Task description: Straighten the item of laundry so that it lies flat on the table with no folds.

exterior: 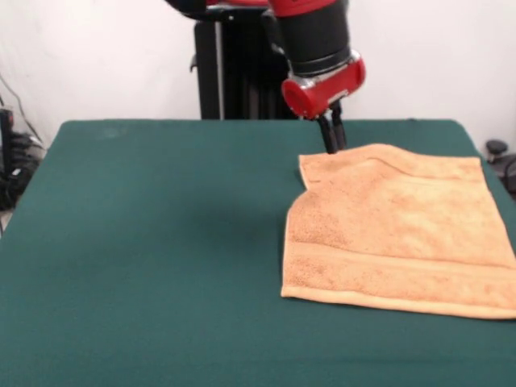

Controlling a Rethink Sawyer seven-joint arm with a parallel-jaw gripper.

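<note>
Hovering my tool (333,137), fingers near-closed and empty, behind towel (399,234): mostly flat on bench (145,242), far-left corner still folded.

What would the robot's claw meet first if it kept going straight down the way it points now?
Probably the far edge of the orange-tan terry towel, where the claw already reaches. Depth is unclear, so it may instead land on the dark green felt table just behind.

Clutter off the table edges

Dark cables (14,173) lie far left of the gripper (333,147); a small dark round thing (495,147) sits far right of it, by the white wall (97,56).
</note>
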